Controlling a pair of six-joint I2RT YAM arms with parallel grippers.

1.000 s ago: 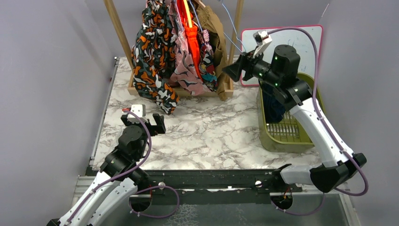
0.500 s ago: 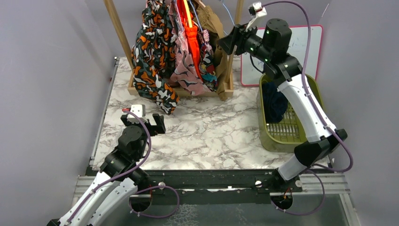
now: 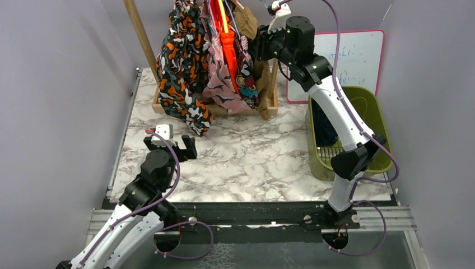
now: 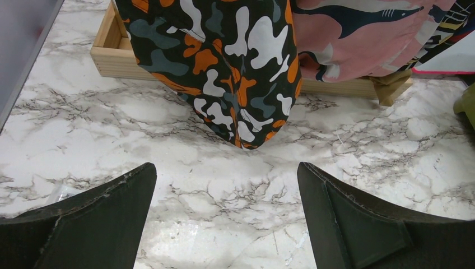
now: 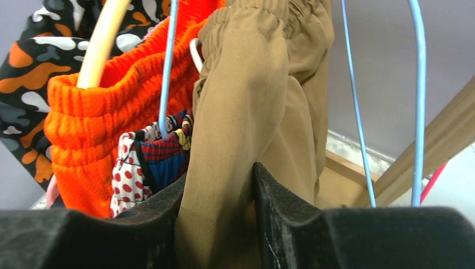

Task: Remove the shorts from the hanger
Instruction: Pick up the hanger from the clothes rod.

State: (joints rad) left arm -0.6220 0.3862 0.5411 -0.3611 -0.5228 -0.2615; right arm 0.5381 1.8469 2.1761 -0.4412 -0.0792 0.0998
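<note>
Top view: my right fingers [image 3: 259,47] sit at the tan shorts [image 3: 246,22], which hang just ahead of them. Left wrist: my left fingers [image 4: 101,224] gape, empty. Right wrist: I'm closing on one tan fold, which may slip out or drag the blue hanger [image 5: 418,101] beside it.

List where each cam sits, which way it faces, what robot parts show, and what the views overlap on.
Top external: fixed above and behind the arm bases, looking down on the table and wooden rack; both arms show.
Left wrist: low over the table, facing the rack; left gripper fingers wide apart at the bottom edge.
Right wrist: up at the rack, facing the tan shorts between the right gripper's closing fingers.
Shared: blotch-print shorts appear in all three; tan shorts in top external and right wrist.
</note>
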